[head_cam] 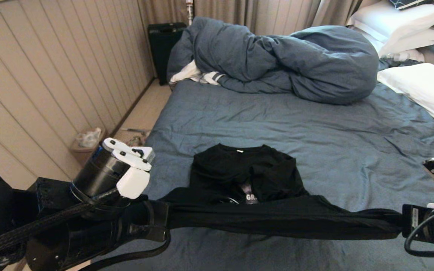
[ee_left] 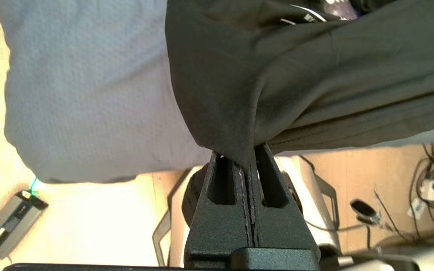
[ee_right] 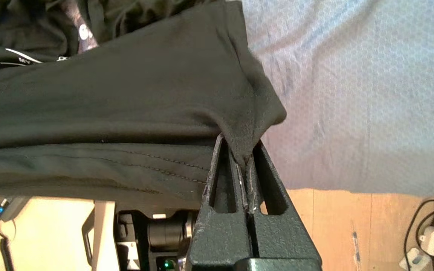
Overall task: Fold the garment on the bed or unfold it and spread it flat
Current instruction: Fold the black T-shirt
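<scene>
Blue-grey sheeted bed (head_cam: 315, 143) beside beige panelled wall (head_cam: 51, 75).

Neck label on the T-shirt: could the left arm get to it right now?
Probably not as things stand. The left gripper is shut on a corner of the T-shirt, stretching its hem with the right gripper. The bed around the neck label is bare, but it must let go first.

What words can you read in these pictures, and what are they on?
"GR": white letters on the black T-shirt, the rest hidden in the folds.
"MY": small white letters on the same shirt, in the right wrist view; the rest is too blurred.
The white neck label: too small to read.
</scene>
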